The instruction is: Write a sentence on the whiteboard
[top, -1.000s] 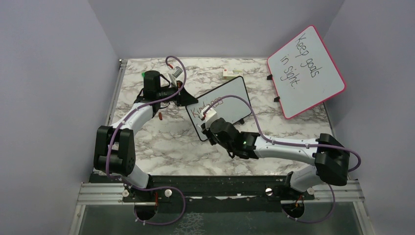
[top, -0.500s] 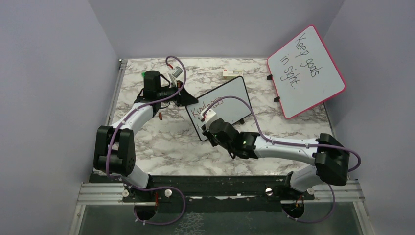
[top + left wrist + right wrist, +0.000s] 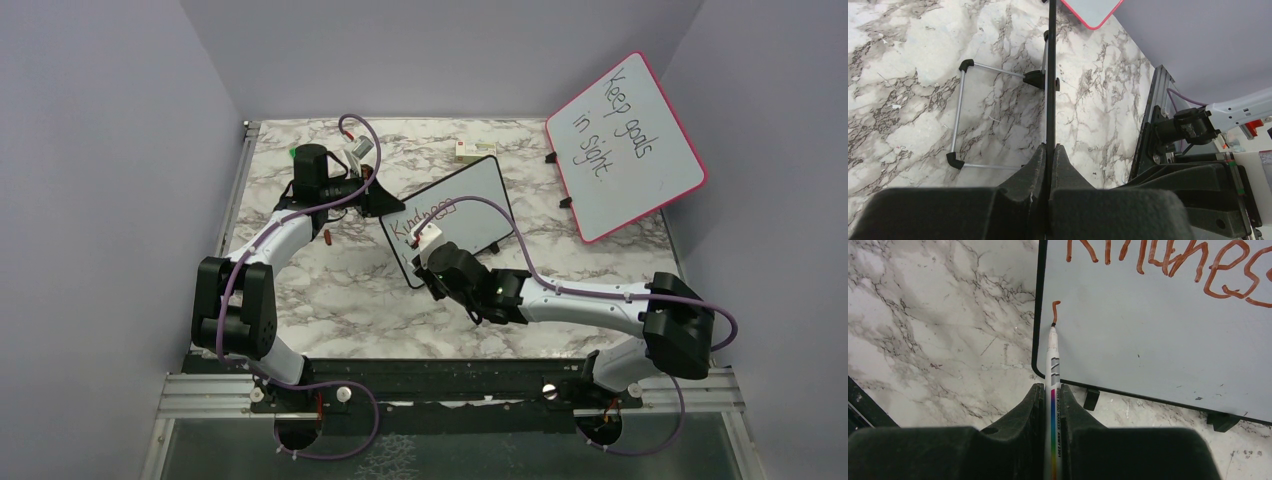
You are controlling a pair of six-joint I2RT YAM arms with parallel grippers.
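Right wrist view: the frame's top and right edges crop the word on my whiteboard, and the marker barrel vanishes between the fingers. Overhead, my right arm hides the marker's tip and part of the board's near edge. Left wrist view shows the board edge-on, its face unseen. The far box's label is unreadable.

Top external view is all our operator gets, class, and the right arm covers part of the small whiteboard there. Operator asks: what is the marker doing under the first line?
Observer: The marker in the right claw has its tip on the whiteboard, at the foot of one short red-brown stroke.
Operator: Does the left claw grip the board?
Observer: Yes, the left claw is shut on its thin black edge.
Operator: What props it?
Observer: A silver wire stand behind it, on the marble table.
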